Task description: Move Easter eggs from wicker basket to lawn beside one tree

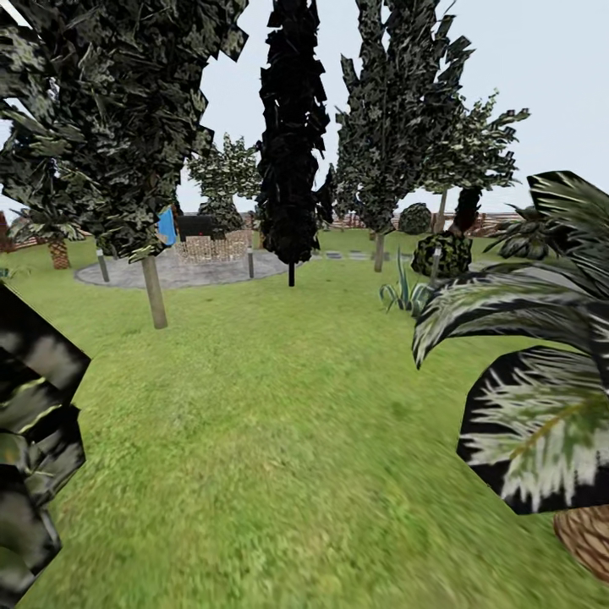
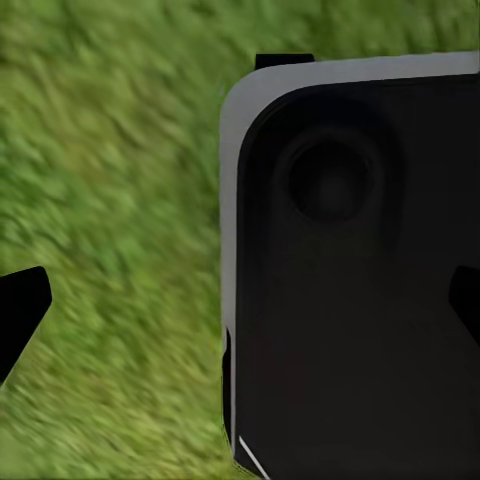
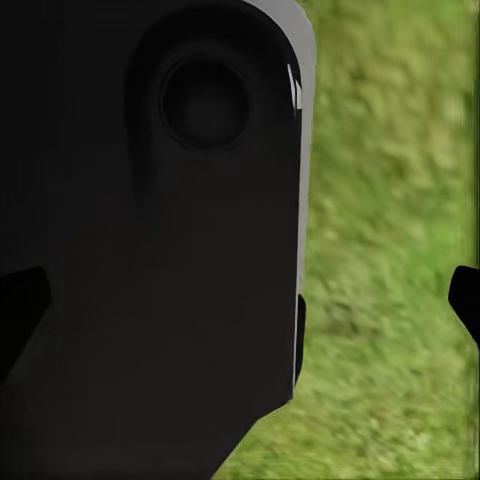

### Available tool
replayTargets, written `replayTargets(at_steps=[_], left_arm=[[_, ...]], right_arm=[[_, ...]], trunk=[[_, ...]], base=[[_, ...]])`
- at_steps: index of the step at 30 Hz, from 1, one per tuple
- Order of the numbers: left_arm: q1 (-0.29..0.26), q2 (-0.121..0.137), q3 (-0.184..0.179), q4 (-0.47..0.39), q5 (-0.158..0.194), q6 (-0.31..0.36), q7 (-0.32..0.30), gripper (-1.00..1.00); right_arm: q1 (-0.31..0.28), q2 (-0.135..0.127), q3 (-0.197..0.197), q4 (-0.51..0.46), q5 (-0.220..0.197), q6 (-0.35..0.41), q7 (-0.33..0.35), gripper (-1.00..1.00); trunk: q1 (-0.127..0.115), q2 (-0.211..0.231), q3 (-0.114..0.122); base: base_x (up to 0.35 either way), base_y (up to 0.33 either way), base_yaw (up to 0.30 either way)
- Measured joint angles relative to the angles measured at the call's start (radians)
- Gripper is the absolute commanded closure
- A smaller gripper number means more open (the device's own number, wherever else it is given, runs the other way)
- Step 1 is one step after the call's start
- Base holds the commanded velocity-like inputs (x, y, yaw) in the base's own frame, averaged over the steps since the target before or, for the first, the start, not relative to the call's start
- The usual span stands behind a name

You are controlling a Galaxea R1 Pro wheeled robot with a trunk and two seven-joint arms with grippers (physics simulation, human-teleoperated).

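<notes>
Open lawn [image 1: 279, 440] stretches ahead to a far paved patio [image 1: 182, 272]; trees [image 1: 152, 288] stand left, palm fronds [image 1: 541, 338] crowd the right. Both grippers' states: open, empty.

Outdoor garden, green lawn [image 1: 279, 440], trees [image 1: 292, 144], paved patio [image 1: 182, 271]

Mottled green lawn [image 1: 279, 440]; grey paved patio [image 1: 182, 271] beyond, perhaps round.
</notes>
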Motion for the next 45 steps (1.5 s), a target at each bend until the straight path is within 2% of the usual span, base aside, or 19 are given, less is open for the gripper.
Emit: replayTargets(at_steps=[8,22,34,45], left_arm=[[0.000,0.000,0.000,0.000,0.000,0.000,0.000,-1.00],[0.000,-0.001,0.000,0.000,0.000,0.000,0.000,-1.00],[0.000,-0.001,0.000,0.001,0.000,0.000,0.000,-1.00],[0.000,-0.001,0.000,0.001,0.000,0.000,0.000,-1.00]], right_arm=[[0.000,0.000,0.000,0.000,0.000,0.001,0.000,-1.00],[0.000,0.000,0.001,0.000,0.002,0.001,0.000,-1.00],[0.000,0.000,0.000,0.000,0.000,0.001,0.000,-1.00],[0.000,0.000,0.001,0.000,0.001,0.001,0.000,-1.00]], trunk=[[0.000,0.000,0.000],[0.000,0.000,0.000],[0.000,0.000,0.000],[0.000,0.000,0.000]], base=[[0.345,0.000,0.232],[0.345,0.000,0.018],[0.345,0.000,0.211],[0.345,0.000,0.018]])
